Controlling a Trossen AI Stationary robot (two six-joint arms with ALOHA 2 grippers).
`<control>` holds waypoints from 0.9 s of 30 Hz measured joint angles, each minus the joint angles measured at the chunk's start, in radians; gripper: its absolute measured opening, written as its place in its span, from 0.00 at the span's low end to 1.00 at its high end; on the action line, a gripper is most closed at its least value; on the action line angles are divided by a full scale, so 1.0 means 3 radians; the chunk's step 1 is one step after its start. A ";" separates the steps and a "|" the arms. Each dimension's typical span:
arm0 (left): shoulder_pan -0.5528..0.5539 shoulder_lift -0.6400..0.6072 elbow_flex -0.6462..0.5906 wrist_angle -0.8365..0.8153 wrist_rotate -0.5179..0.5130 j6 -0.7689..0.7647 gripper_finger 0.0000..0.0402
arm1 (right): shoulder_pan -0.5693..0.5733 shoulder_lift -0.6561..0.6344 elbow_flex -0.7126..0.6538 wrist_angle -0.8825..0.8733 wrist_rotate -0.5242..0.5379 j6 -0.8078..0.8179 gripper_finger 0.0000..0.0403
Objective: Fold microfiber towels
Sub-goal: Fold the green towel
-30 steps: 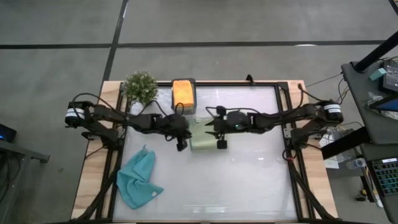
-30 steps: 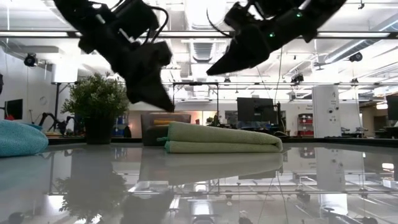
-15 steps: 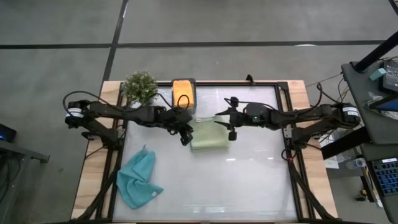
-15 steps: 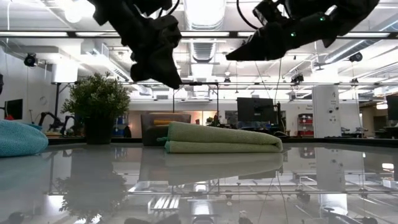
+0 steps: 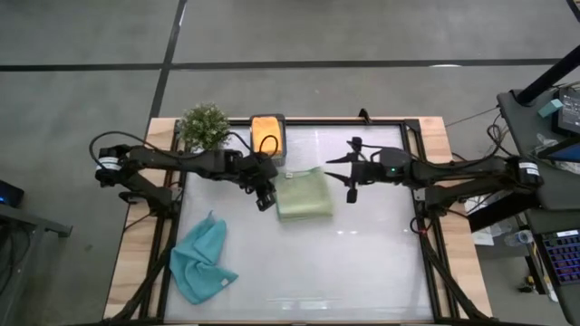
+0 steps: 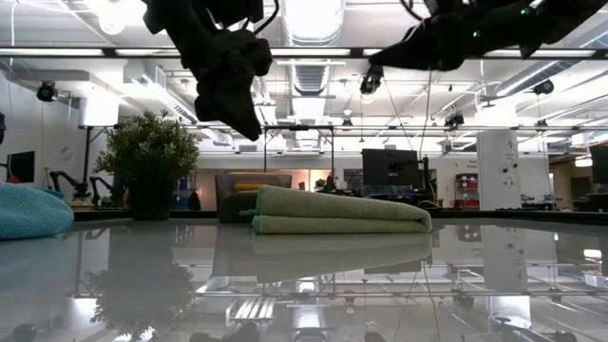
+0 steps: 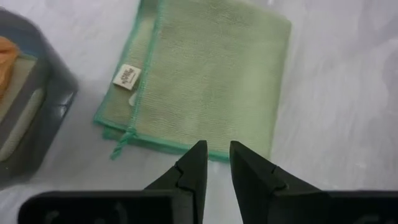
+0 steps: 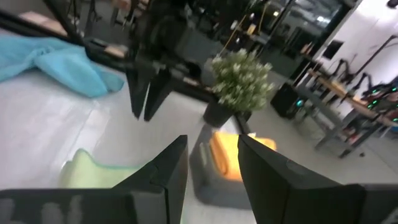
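A folded sage green towel (image 5: 303, 194) lies flat on the white table top (image 5: 362, 263), its label (image 7: 127, 76) near one corner; it also shows in the low view (image 6: 337, 211). A crumpled light blue towel (image 5: 201, 261) lies near the front left. An orange towel (image 5: 267, 134) sits in a dark grey box (image 7: 37, 124) at the far edge. My left gripper (image 5: 263, 202) hangs above the green towel's left edge, pointing steeply down, fingers (image 7: 198, 163) a narrow gap apart and empty. My right gripper (image 5: 343, 172) hovers level to the right of that towel, open and empty (image 8: 211, 162).
A small potted plant (image 5: 204, 127) stands at the far left corner beside the grey box. The right half and the near part of the table top are bare. Wooden boards (image 5: 136, 235) and a black frame (image 5: 419, 181) border the table.
My left gripper has risen above the green towel's left edge and tipped less steeply. My right gripper has drawn back from over the towel toward the table's right edge, risen and come level. The folded green towel has stayed in place.
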 joint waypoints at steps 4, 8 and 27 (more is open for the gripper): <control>0.0010 0.0000 -0.0020 -0.0097 0.0159 0.0263 0.17 | -0.0006 -0.0191 -0.0068 -0.0036 0.0001 0.0005 0.33; 0.0016 0.0010 -0.0088 -0.0137 0.0192 0.0490 0.27 | -0.0006 -0.0287 -0.0114 -0.0121 0.0001 0.0009 0.33; 0.0190 0.0085 -0.0860 0.1391 -0.0054 0.0760 0.47 | -0.0006 -0.0298 -0.0130 -0.0129 0.0004 0.0003 0.33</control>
